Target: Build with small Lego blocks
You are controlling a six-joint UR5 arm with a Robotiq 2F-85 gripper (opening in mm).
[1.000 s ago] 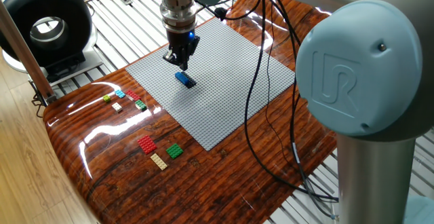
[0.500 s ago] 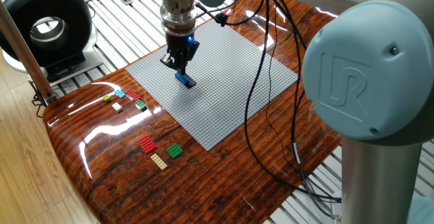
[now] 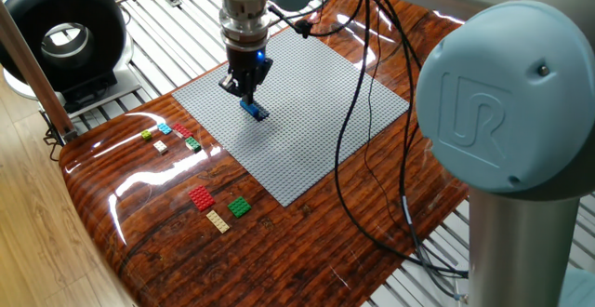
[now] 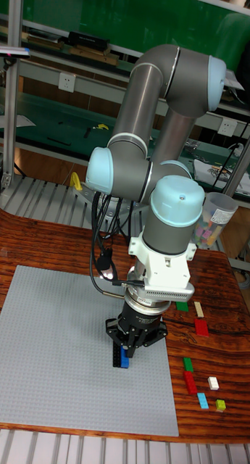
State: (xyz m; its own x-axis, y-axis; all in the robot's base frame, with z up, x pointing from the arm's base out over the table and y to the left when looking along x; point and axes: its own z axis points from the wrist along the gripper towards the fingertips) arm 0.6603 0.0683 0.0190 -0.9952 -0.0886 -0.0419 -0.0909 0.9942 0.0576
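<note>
A blue brick (image 3: pixel 254 111) sits on the grey baseplate (image 3: pixel 316 93), and in the tall fixed view this blue brick (image 4: pixel 124 359) has a dark brick (image 4: pixel 115 355) right beside it. My gripper (image 3: pixel 246 94) points straight down with its fingertips drawn together on the brick's near end; the tall fixed view also puts the gripper (image 4: pixel 128 349) right at the brick. Loose small Lego blocks lie on the wood beside the plate: red (image 3: pixel 201 197), tan (image 3: pixel 218 220), green (image 3: pixel 240 207), and a cluster with light blue (image 3: pixel 165 128) and white (image 3: pixel 160 145).
Black cables (image 3: pixel 372 158) hang from the arm across the plate's right side. A black ring-shaped device (image 3: pixel 60 33) stands at the back left. A clear cup (image 4: pixel 215 216) holding small pieces stands behind the table. The arm's large elbow (image 3: pixel 502 130) blocks the right foreground.
The gripper stayed down at the blue brick and shifted slightly left, then held still. The loose bricks have not moved.
</note>
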